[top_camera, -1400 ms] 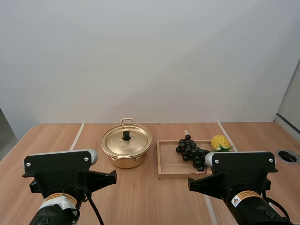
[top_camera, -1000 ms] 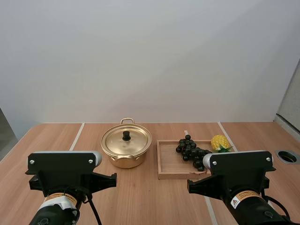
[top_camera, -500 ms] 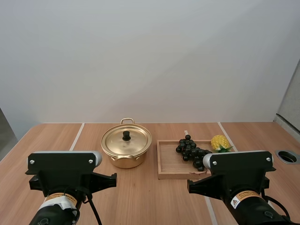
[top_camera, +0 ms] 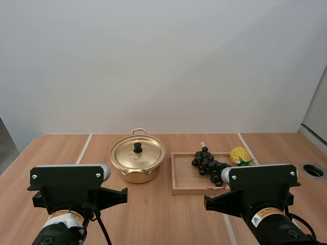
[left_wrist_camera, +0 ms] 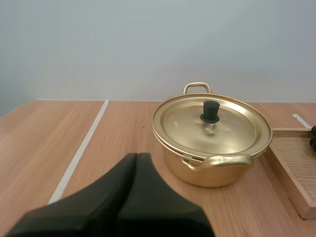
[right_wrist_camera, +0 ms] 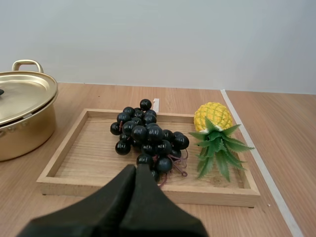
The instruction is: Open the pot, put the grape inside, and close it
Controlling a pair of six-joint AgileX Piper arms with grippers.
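A golden pot [top_camera: 138, 162] [left_wrist_camera: 212, 145] stands on the table with its lid [top_camera: 138, 151] [left_wrist_camera: 212, 123] on, a black knob [left_wrist_camera: 211, 111] at the lid's centre. To its right a wooden tray [top_camera: 184, 179] [right_wrist_camera: 74, 158] holds a bunch of dark grapes [top_camera: 208, 164] [right_wrist_camera: 147, 138]. My left gripper [left_wrist_camera: 137, 159] is shut on nothing, short of the pot and apart from it. My right gripper [right_wrist_camera: 135, 170] is shut too, just before the tray's near rim, in line with the grapes.
A small yellow toy pineapple [top_camera: 239, 155] [right_wrist_camera: 213, 123] lies in the tray's right end beside the grapes. A round grommet hole [top_camera: 312, 170] sits in the table at the far right. Pale seam lines run across the wooden tabletop.
Both arms shifted slightly at first and have held still since. Pot, tray and grapes have not moved.
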